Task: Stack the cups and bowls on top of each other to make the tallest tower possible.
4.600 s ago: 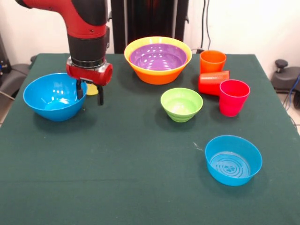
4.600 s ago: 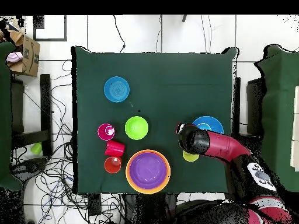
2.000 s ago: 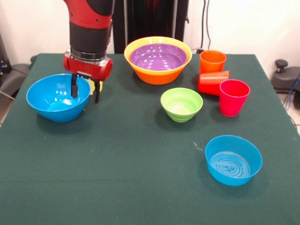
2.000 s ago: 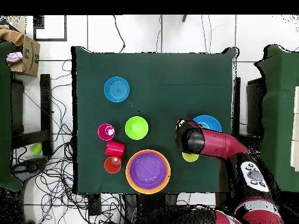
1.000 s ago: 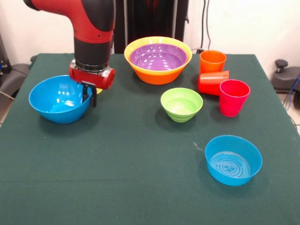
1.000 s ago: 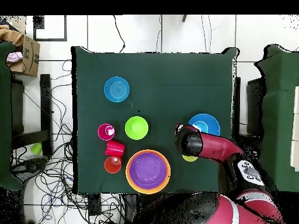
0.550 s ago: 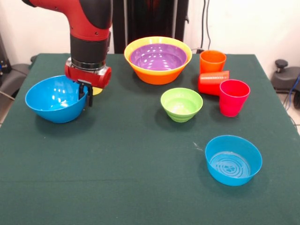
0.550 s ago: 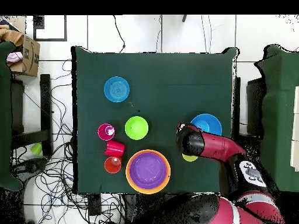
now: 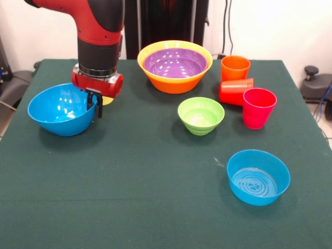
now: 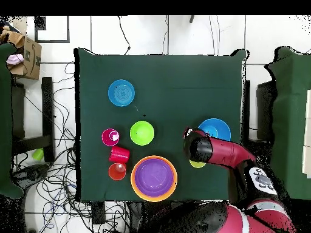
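1. The gripper (image 9: 95, 106) stands at the rim of the blue bowl (image 9: 59, 109), on the side nearest the yellow-orange bowl (image 9: 175, 78). Its jaws look drawn narrow and pinched on that rim, one finger inside the wall and one outside. The overhead view shows only the arm above the spot, so I judge the grip from the front view alone.

2. The blue bowl appears tipped, its far edge a little raised, so it may be partly borne by the jaws instead of sitting flat on the bench (image 9: 155, 207).

3. It is glossy thin plastic: light, fairly stiff, and slippery. A pinch on one wall can let it swing or slide out, so the hold wants to sit deep over the rim lip, and the carry wants to be slow.

4. Just behind the jaws, a sliver of the yellow cup (image 9: 107, 100) peeks out beneath the wrist. It is mostly hidden, and I cannot tell whether it is upright.

5. Well off to the jaws' side lie the others:
   - the purple bowl (image 9: 175, 62) nested in the yellow-orange one;
   - the light green bowl (image 9: 201, 115);
   - the second blue bowl (image 9: 258, 177), nearest the camera in the front view;
   - the orange cup (image 9: 235, 67), upright;
   - the red cup (image 9: 236, 92), on its side;
   - the magenta-pink cup (image 9: 258, 108), upright.

6. The cups, tapered and smooth, are best taken by the rim wall or across the body.
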Available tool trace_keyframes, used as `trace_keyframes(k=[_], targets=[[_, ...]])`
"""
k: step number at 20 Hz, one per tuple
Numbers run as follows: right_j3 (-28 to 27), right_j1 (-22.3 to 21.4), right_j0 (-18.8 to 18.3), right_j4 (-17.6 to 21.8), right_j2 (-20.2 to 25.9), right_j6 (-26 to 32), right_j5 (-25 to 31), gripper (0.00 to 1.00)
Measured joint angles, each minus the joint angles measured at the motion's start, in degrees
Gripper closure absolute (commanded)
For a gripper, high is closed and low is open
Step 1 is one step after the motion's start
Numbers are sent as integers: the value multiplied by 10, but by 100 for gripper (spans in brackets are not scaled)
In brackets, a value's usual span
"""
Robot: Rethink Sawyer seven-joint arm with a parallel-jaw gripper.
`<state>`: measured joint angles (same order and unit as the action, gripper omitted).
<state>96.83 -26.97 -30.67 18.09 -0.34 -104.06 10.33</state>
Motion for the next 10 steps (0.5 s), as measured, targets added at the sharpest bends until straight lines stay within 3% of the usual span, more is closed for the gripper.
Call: trace_keyframes(k=[5, 10], targets=[[5, -16, -4, 0, 2, 0, 0, 100], [38, -88, -12, -1, 8, 0, 22, 100]])
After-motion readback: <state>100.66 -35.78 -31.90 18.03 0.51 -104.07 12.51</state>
